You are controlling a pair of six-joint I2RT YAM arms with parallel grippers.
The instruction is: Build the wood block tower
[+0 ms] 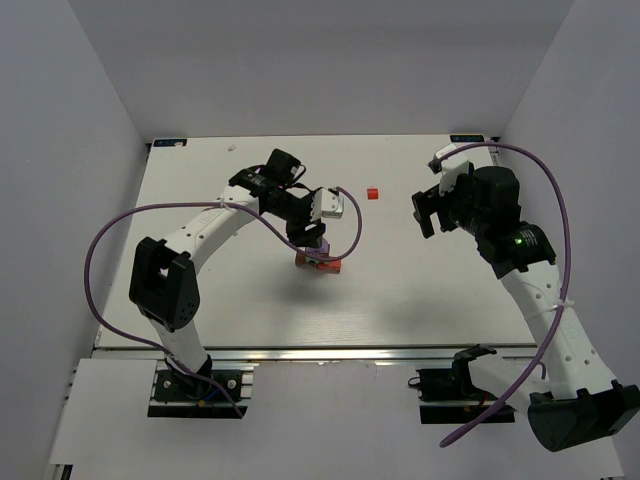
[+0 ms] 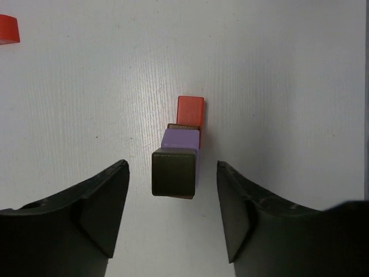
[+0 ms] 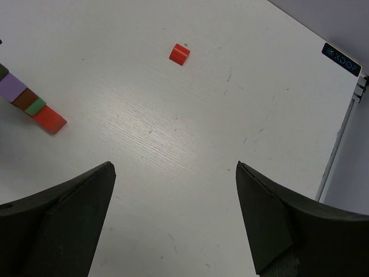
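White table (image 1: 430, 290): the tower (image 2: 181, 138) stands mid-surface beneath the left gripper (image 2: 172, 173), whose jaws are parted and clear of the dark top block (image 2: 173, 180); placement judged complete, and the next move calls for lifting straight away.

Table (image 2: 86, 104) white with faint wood-grain streaks. Tower (image 2: 180, 151) is multicolour: dark grey block (image 2: 173, 172) (near black, slight olive tint), lilac block (image 2: 180, 139), brown block (image 3: 24, 99), green block (image 3: 36, 106), red-orange block (image 2: 190, 112), all plain paint with no pattern. Loose block (image 3: 179, 54) is the same red-orange. Left gripper (image 2: 172, 164) and right gripper (image 3: 174, 164) matte black. Left arm (image 1: 215, 225) and right arm (image 1: 560, 320) white with black joints. Cables (image 1: 95, 250) purple. Light (image 1: 518, 239) on the right arm green. Walls (image 1: 60, 150) pale grey. Label (image 3: 341, 59) black with blue lettering.
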